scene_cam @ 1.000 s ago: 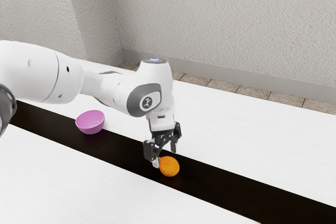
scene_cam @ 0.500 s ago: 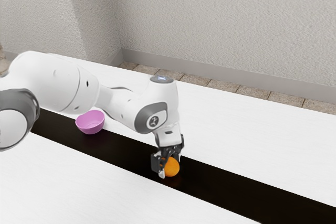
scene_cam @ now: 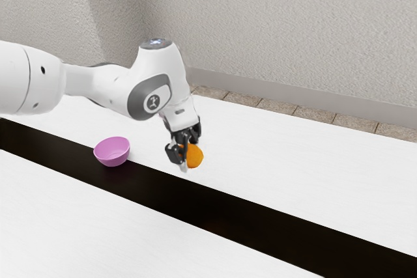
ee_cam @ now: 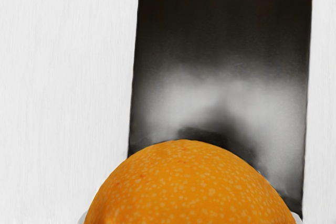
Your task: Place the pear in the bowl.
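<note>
The gripper [scene_cam: 189,153] is clamped on the raised pear [scene_cam: 195,155]; carry it smoothly toward the exterior view's left, centre it above the bowl [scene_cam: 112,158], then lower before releasing.

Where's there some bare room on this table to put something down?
The near white tabletop, bordered by the black strip, is bare. So are the strip toward the exterior view's right and the far white tabletop beside it. It's crowded around the pink bowl and the claw gripping the pear, with the arm reaching across.
</note>
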